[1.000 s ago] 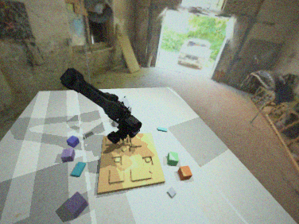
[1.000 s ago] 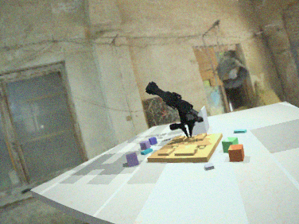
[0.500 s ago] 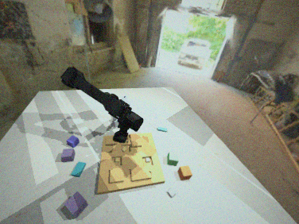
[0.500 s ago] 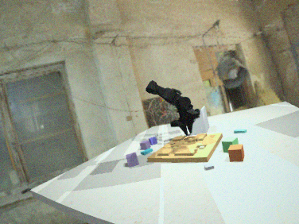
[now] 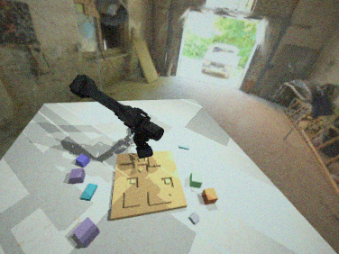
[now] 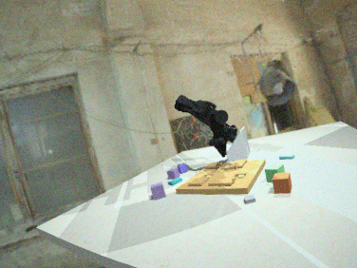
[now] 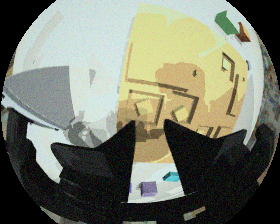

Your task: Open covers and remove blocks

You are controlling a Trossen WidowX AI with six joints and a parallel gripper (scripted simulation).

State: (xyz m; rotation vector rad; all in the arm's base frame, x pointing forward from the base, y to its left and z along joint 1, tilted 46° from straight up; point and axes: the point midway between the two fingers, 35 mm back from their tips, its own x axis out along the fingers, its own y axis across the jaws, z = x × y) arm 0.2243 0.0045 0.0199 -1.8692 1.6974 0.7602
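The tan puzzle board [image 5: 149,212] [image 6: 216,189] [image 7: 175,45] lies flat on the table. Its same-coloured covers are hard to tell apart; two broad raised plates, one left [image 5: 132,200] and one right [image 5: 159,198], show at its near end. Dark-edged wells [image 5: 132,181] [image 5: 167,181] [image 7: 226,62] show pale patches; I cannot tell whether these are blocks or lit floors. Two more pale squares [image 7: 145,108] [image 7: 180,114] lie near the fingers in the wrist view. My gripper [image 5: 144,156] [image 6: 224,156] [image 7: 149,123] is partly open and empty, above the board's far end.
Right of the board lie a green block [image 5: 195,180] [image 6: 274,173], an orange block [image 5: 209,195] [image 6: 282,182], a grey one [image 5: 194,218] and a thin teal piece [image 5: 183,147]. Left of it lie a blue block [image 5: 82,160], two purple blocks [image 5: 77,176] [image 5: 86,232] and a teal slab [image 5: 88,192].
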